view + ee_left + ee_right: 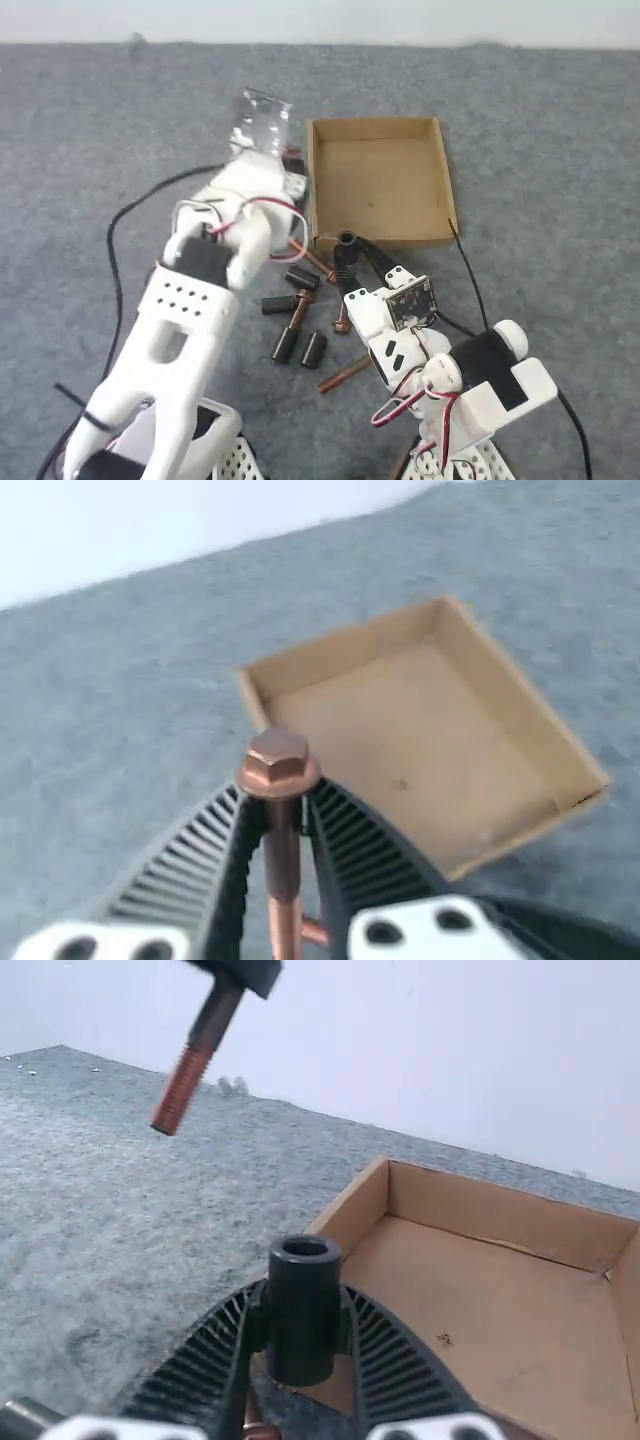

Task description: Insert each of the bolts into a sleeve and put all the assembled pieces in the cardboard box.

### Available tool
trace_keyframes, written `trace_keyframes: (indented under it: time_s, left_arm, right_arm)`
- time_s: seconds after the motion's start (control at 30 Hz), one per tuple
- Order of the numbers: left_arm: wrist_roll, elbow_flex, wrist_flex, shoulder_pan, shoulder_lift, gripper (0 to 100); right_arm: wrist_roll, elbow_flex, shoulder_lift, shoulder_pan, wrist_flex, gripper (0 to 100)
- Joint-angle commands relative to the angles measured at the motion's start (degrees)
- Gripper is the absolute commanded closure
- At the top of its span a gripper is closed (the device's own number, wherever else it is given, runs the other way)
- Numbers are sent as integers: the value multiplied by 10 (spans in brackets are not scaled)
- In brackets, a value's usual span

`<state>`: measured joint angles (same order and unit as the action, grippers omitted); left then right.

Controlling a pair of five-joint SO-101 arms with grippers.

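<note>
No text, label, number or sign could be read in any view. One small dark mark (443,1339) on the floor of the cardboard box (500,1215) was noted, but it was too small to make out as print.

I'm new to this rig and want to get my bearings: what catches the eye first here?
The left hand grips a copper bolt by its shank, head up, beside the empty box. The right hand holds a black sleeve upright, bore up, close to the box's near wall. Loose bolts and sleeves lie scattered on the grey table near the box.
</note>
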<state>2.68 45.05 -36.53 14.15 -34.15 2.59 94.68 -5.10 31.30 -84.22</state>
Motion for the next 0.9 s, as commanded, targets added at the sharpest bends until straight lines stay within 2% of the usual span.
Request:
trace_keyframes:
  time_s: [0.0,0.17,0.27,0.67,0.87]
  left_arm:
    - [29,44,103,33,-37,988]
    - [131,163,319,41,-62,988]
    - [155,206,378,42,-84,988]
    - [158,214,377,42,-104,988]
    - [159,212,319,42,-104,989]
  right_arm:
    - [-3,12,26,2,3,992]
    - [-2,-7,26,3,49,992]
    - [-2,-7,26,3,51,992]
    - [-2,-5,26,7,51,992]
    - [-2,-4,27,24,51,992]
